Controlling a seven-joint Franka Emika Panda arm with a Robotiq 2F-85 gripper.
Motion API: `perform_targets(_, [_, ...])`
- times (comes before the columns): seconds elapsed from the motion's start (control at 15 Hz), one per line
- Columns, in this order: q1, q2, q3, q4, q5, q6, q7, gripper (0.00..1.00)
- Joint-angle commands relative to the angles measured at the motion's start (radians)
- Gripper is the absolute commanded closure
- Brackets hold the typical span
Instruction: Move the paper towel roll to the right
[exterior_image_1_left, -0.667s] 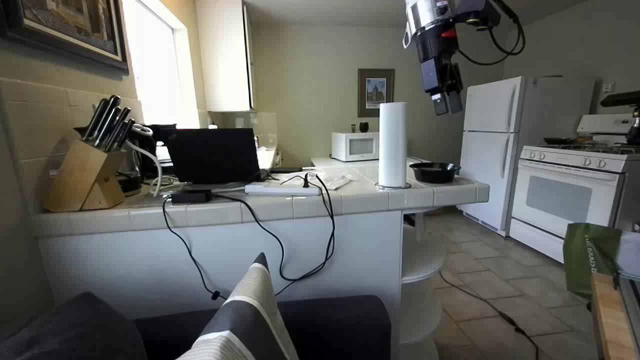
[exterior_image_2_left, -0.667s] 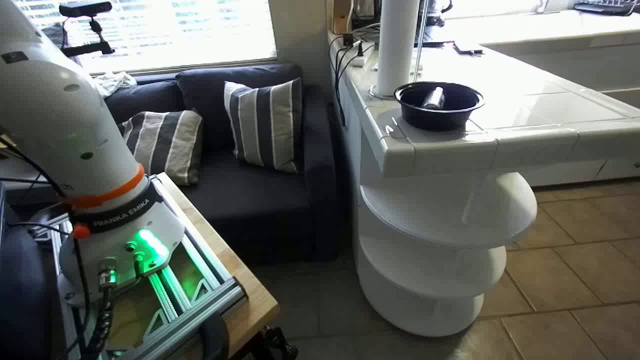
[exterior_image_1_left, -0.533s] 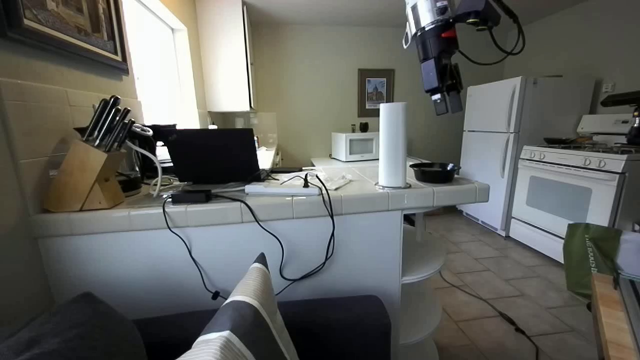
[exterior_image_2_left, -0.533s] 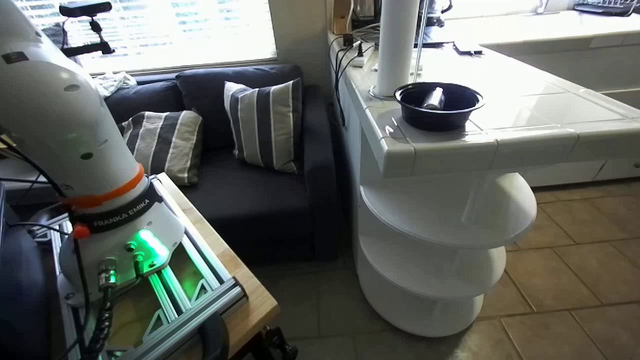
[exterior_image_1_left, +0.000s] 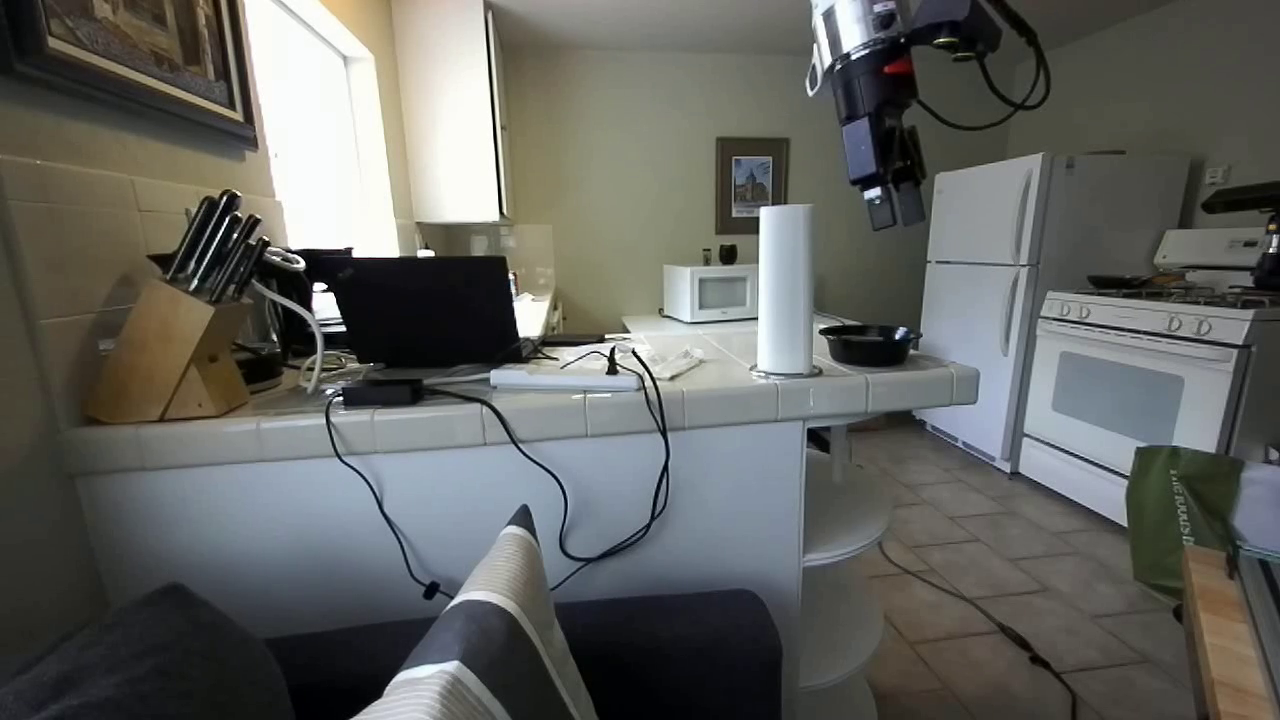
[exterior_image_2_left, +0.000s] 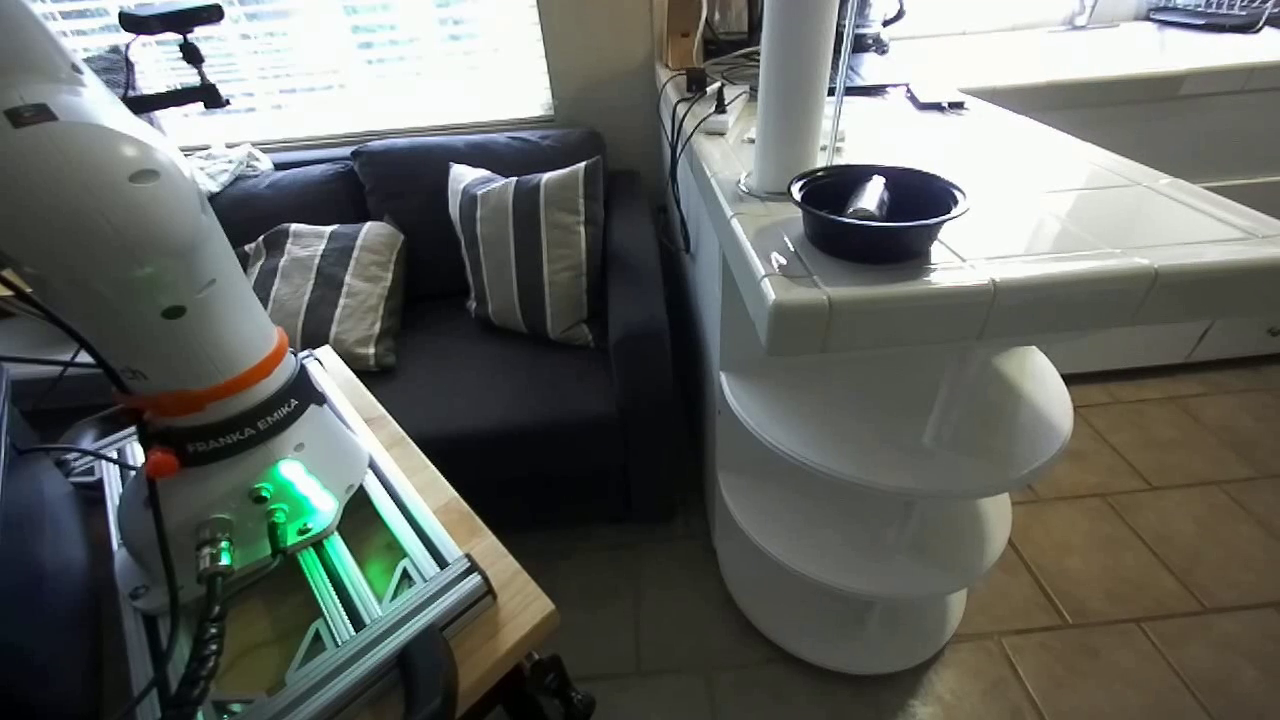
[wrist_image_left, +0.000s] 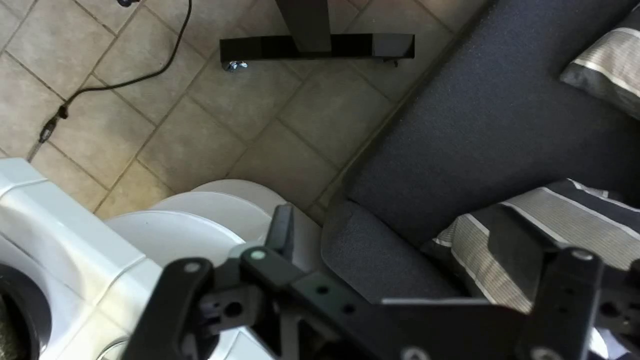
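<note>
Counter (exterior_image_1_left: 725, 405): tiled
Roll (exterior_image_1_left: 786, 290): upright, front edge
Pan (exterior_image_1_left: 868, 352): right corner
Power strip (exterior_image_1_left: 550, 380): front edge
Knife block (exterior_image_1_left: 175, 355): left edge

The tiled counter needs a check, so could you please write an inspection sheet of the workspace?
Surface: white tiled counter, shiny with glare.
Job's things: paper towel roll, upright near the counter's edge.
Clutter: black pan beside the roll, a shiny cylinder inside it; laptop, power strip and knife block farther along the counter.
Grippers: one gripper, open in mid-air, holding nothing.
Cables: black cords hang over the counter's edge; another cable lies on the tiled floor.
Surroundings: sofa with striped cushions, refrigerator, gas stove.
</note>
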Motion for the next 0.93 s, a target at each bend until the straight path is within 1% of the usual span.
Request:
perform_targets(0.0, [0.003, 0.008, -0.031, 0.025, -0.032, 0.05, -0.072, 0.0])
perform_targets(0.07, [-0.001, 0.012, -0.041, 0.034, -0.043, 0.071, -0.104, 0.0])
perform_targets(0.2, [-0.003, 0.016, -0.071, 0.049, -0.057, 0.121, -0.211, 0.0])
perform_targets(0.33, [-0.004, 0.02, -0.107, 0.059, -0.07, 0.183, -0.358, 0.0])
perform_targets(0.4, [-0.008, 0.03, -0.125, 0.075, -0.096, 0.189, -0.432, 0.0])
perform_targets(0.47, [-0.009, 0.035, -0.143, 0.084, -0.095, 0.21, -0.502, 0.0])
perform_targets(0.73, [-0.022, 0.081, -0.211, 0.15, -0.136, 0.232, -0.792, 0.0])
perform_targets(0.87, [-0.028, 0.113, -0.24, 0.199, -0.14, 0.218, -0.936, 0.0])
